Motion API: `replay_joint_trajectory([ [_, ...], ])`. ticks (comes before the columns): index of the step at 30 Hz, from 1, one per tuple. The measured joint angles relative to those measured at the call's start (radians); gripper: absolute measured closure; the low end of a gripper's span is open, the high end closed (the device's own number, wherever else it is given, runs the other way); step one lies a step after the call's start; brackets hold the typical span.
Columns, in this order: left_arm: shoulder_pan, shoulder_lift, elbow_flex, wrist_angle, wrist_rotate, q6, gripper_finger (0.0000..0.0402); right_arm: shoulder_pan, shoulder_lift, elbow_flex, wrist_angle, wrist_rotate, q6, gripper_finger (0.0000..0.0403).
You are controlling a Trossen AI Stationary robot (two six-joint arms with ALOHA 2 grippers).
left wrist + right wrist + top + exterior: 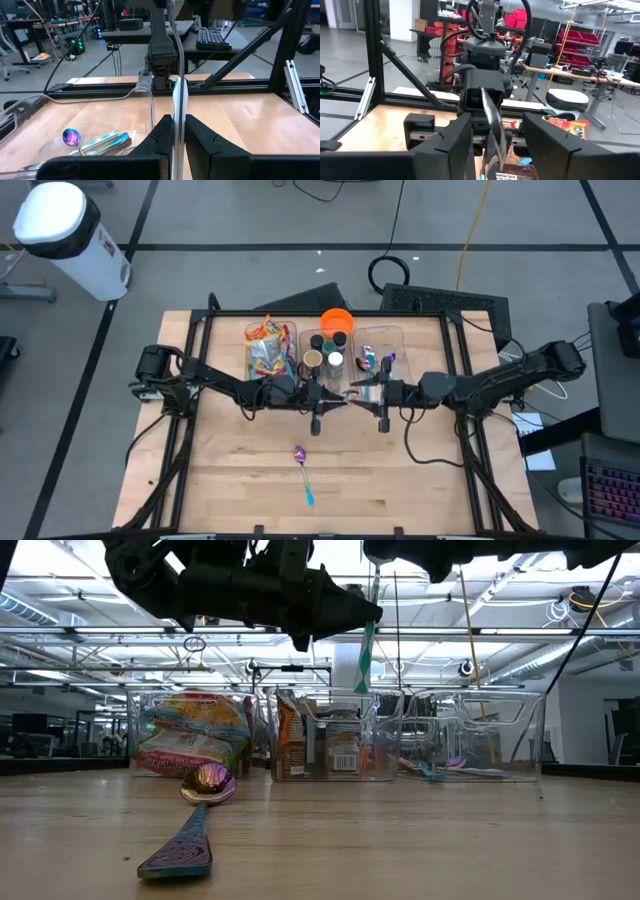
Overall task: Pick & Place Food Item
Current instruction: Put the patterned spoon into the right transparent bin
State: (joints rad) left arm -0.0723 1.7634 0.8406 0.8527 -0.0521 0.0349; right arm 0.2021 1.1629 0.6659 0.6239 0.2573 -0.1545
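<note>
The wooden table (240, 480) is carrying three clear bins in a row toward its 12 o'clock edge — a snack bin (270, 348) at 11 o'clock, a middle bin (329, 352) of jars and cans, and a utensil bin (378, 352) at 1 o'clock. Both arms are meeting just in front of the middle bin, above the table's centre. The left gripper (178, 131) is pinching a thin upright utensil handle (178, 97), its fingers narrowly clamped on it. The right gripper (496, 131) is facing it, fingers standing half-spread around the utensil's other end (491, 116) — whether they are touching it I cannot tell. This looks like a mid-air handover, so the carry is under way and the placing is not yet done. A spoon (303, 473) is lying on the bare wood at 6 o'clock, apart from both arms. No food item is being held.
</note>
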Motion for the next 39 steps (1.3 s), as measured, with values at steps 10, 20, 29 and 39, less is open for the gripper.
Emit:
replay_joint_trajectory([
  [10, 0.000, 0.000, 0.000, -0.013, 0.000, 0.000, 0.0373, -0.012, -0.001, 0.000, 0.014, -0.001, 0.001, 0.0339],
  [20, -0.017, 0.000, 0.000, -0.013, 0.009, -0.014, 0.0330, -0.014, -0.001, 0.000, 0.014, -0.018, -0.044, 0.0399],
  [29, -0.078, -0.117, 0.001, -0.137, -0.089, 0.054, 0.0213, -0.012, -0.110, 0.000, -0.052, -0.033, -0.031, 0.0402],
  [39, -0.108, -0.258, 0.000, -0.341, -0.134, 0.037, 0.0162, -0.096, -0.361, 0.001, -0.294, 0.162, -0.176, 0.0402],
])
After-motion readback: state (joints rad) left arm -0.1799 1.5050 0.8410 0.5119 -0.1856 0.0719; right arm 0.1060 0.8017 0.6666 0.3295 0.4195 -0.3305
